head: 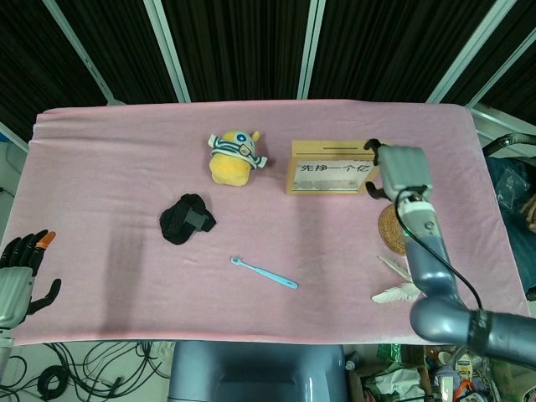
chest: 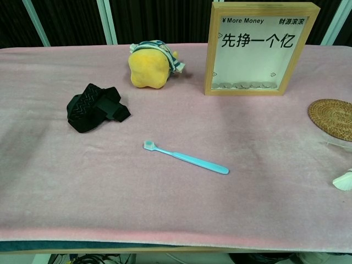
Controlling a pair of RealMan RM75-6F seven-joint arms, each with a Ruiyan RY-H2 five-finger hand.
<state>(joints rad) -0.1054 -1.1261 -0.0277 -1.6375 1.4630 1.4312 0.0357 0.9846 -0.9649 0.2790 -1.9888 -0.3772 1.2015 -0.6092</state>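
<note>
My right hand [head: 399, 172] hangs above the table's right side, just right of the wooden picture frame [head: 329, 172] and over the woven coaster [head: 387, 228]. Dark fingers show apart at its left edge with nothing in them. It does not appear in the chest view. My left hand [head: 18, 270] stays off the table's front-left corner, fingers spread and holding nothing. On the pink cloth lie a yellow plush toy [head: 234, 157], a black strap pouch [head: 186, 219] and a light blue toothbrush [head: 264, 273].
The frame [chest: 258, 48] stands upright at the back right, the coaster [chest: 331, 118] in front of it to the right. A white object [chest: 344, 180] lies near the right front edge. The plush [chest: 148, 66], pouch [chest: 96, 107] and toothbrush [chest: 186, 157] are spread apart.
</note>
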